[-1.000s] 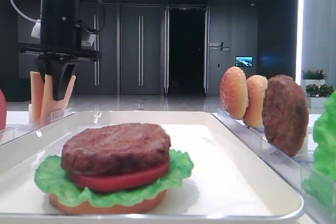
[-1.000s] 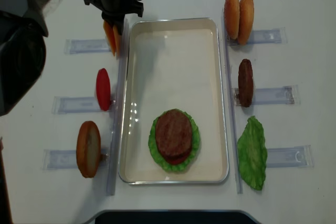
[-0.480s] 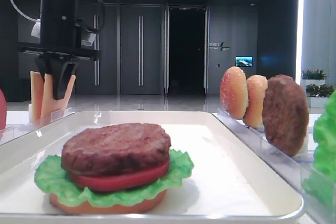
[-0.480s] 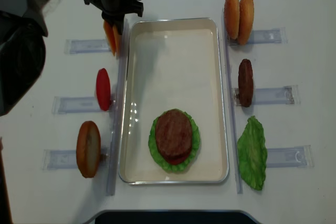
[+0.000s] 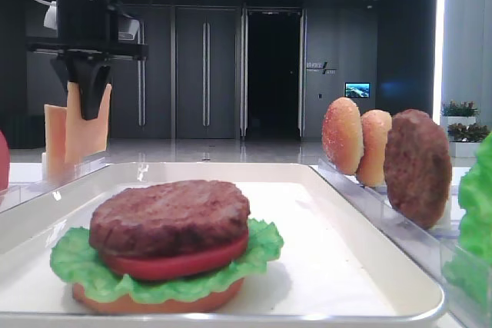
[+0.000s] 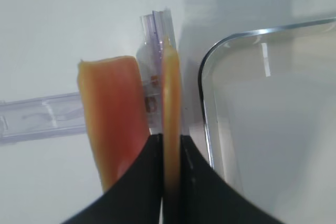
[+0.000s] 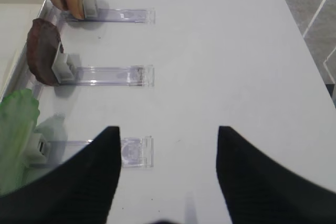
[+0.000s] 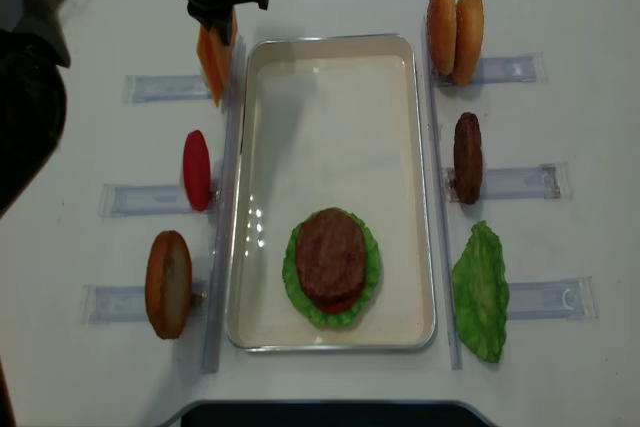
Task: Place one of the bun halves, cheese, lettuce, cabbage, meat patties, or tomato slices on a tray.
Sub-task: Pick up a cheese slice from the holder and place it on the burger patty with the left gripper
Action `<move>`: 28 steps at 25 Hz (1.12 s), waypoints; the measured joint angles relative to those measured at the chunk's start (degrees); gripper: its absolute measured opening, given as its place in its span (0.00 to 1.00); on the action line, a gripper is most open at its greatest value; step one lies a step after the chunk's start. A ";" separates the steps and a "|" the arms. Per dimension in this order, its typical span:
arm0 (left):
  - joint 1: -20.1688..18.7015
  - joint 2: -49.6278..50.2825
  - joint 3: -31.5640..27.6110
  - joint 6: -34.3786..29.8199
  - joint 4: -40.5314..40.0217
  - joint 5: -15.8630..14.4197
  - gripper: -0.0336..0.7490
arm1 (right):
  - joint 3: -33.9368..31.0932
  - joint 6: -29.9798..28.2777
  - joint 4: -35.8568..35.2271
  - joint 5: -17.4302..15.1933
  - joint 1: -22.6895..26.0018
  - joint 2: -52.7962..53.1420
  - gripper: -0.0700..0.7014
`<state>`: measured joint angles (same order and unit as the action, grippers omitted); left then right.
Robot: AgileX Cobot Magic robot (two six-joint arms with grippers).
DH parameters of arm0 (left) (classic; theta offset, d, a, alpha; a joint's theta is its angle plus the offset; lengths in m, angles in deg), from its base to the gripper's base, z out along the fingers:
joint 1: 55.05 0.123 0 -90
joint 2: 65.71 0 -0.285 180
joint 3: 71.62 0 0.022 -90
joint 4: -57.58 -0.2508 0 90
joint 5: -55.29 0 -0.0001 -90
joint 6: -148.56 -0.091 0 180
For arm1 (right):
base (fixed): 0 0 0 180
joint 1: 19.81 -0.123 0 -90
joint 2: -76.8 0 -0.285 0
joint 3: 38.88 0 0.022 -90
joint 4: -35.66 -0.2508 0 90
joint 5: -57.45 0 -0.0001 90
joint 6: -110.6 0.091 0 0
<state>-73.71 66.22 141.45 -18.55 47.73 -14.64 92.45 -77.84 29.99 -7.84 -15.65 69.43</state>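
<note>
Pinching a cheese (image 6: 170,103) slice edge-on, the left pincer (image 6: 169,150) is clamped tight — the left wrist view shows this grip, while the low front view shows the thin square slice hanging below the fingers, clear of the worktop. Its twin slice (image 6: 110,129) stands just beside it. Both sit at the white tray's (image 8: 330,41) far-left corner. The right pincer (image 7: 168,156) gapes wide, holding nothing.

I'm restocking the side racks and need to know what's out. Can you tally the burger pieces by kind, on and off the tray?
Bun pieces: 4
Meat patties: 2
Tomato slices: 2
Lettuce leaves: 2
Cheese slices: 2
Total: 12
</note>
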 joint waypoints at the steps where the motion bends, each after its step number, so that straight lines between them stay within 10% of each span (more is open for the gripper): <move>1: 0.00 -0.45 0.00 0.00 -0.01 0.00 0.09 | 0.00 0.00 0.00 0.00 0.00 0.00 0.63; 19: 0.00 -10.35 -0.30 0.07 8.53 -0.86 0.09 | 0.00 0.00 0.00 0.00 0.00 0.00 0.63; 28: -1.24 -18.49 -9.34 -0.22 12.80 -0.99 0.09 | 0.00 0.00 0.00 0.00 0.00 0.00 0.63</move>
<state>-74.94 47.73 132.11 -18.77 60.53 -15.63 92.45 -77.84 29.99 -7.84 -15.65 69.43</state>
